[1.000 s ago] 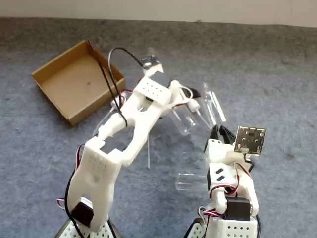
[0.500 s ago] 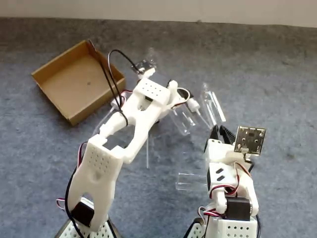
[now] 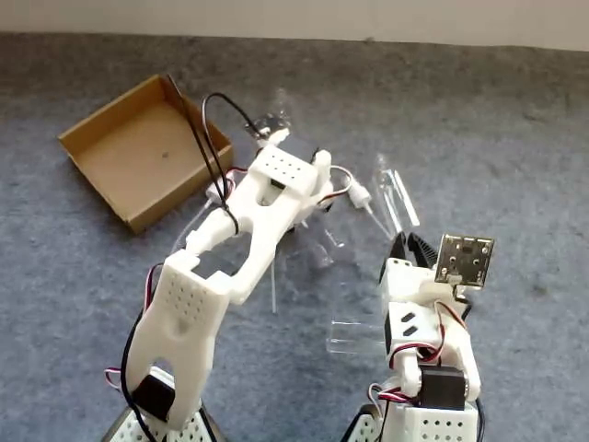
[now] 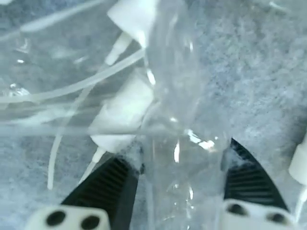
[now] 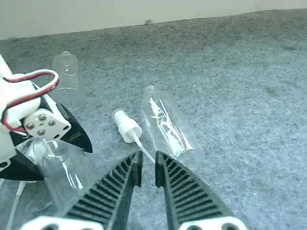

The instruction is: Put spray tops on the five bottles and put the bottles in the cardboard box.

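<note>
Bottle is clamped in the left gripper and has not yet been drawn back toward the arms; capping is judged still ahead; right gripper is held almost together, empty; box lies near the table's far-left corner.

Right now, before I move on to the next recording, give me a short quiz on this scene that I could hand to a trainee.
1. True or false: the cardboard box already holds a bottle.
2. What sits between the left gripper's fingers? A) a spray top B) a clear bottle C) nothing
3. Fill in: the spray top near the right gripper lies ___ the lying bottle, not fitted on its neck.
Key: 1 false. 2 B. 3 beside.
</note>
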